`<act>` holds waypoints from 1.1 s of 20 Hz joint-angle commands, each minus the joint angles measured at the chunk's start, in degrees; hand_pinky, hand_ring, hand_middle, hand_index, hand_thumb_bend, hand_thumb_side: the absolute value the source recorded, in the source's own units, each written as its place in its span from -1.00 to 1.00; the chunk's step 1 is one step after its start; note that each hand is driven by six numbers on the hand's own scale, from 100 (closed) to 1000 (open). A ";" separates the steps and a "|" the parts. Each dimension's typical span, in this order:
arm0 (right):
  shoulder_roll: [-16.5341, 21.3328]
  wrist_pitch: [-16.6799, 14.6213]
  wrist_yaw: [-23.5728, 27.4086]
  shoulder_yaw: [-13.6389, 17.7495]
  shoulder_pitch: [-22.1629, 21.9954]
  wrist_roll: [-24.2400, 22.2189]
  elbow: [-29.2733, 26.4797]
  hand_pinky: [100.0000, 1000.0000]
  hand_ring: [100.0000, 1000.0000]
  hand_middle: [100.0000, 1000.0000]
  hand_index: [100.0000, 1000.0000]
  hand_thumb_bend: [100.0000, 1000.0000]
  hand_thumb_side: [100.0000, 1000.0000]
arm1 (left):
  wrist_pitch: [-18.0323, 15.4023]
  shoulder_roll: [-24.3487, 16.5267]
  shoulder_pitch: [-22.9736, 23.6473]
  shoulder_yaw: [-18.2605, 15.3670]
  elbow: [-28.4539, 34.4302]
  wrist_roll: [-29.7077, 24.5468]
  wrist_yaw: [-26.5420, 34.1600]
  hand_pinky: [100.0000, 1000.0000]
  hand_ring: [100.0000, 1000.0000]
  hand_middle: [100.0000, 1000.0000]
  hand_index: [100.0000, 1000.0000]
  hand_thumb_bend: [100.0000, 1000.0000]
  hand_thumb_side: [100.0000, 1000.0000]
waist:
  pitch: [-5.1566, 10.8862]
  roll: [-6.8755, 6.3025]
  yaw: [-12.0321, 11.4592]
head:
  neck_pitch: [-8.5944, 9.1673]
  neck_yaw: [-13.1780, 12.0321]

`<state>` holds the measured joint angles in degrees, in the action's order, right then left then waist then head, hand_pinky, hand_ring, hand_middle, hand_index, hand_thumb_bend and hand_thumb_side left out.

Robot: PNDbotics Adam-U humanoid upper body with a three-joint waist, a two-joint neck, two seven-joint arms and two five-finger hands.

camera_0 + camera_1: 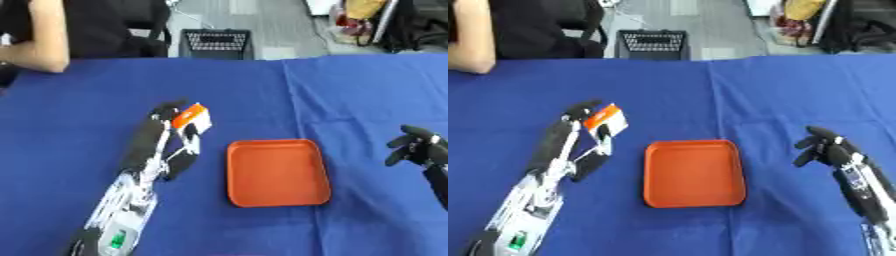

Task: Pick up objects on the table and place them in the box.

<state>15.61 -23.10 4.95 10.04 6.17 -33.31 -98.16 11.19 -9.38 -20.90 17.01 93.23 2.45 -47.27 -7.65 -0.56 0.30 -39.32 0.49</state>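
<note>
My left hand [160, 133] reaches up the blue table from the lower left, fingers curled round a small white box with an orange end [192, 118], held well above the cloth. The shallow orange tray [277, 172] lies to the right of that hand, nothing in it. My right hand [824, 148] hovers at the right edge with its fingers loosely bent, holding nothing, well apart from the tray.
A blue cloth [350, 95] covers the whole table. A person's arm [39, 50] leans on the far left corner. Beyond the far edge stand a black mesh basket [215, 44] and some clutter on the floor.
</note>
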 commanded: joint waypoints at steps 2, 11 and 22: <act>0.79 0.10 0.20 -0.08 0.50 -0.29 -0.60 0.02 0.01 0.25 0.78 -1.00 0.86 | -1.65 -1.19 -3.09 2.83 2.02 -2.68 0.35 1.00 1.00 0.11 0.84 -1.00 -0.61 | 0.91 -0.03 0.33 | 0.42 -0.30; 0.77 0.17 0.33 -0.21 0.60 -0.47 -0.61 0.02 0.01 0.26 0.78 -1.00 0.86 | -4.67 -1.09 -6.95 7.29 0.77 -6.82 -0.44 1.00 1.00 0.08 0.81 -1.00 -0.66 | 0.93 -0.07 0.84 | 0.36 -0.39; 0.78 0.11 0.31 -0.18 0.63 -0.49 -0.58 0.02 0.01 0.26 0.78 -1.00 0.86 | -9.52 -1.27 -6.72 10.53 -2.57 -12.03 -3.12 1.00 1.00 0.63 0.97 -0.66 -0.17 | 0.87 -0.04 0.89 | 0.40 -0.29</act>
<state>15.61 -22.92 4.99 9.71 6.19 -33.59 -98.16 2.35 -10.21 -27.11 27.33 90.38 -8.89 -49.83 -7.61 -0.69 1.12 -39.32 0.46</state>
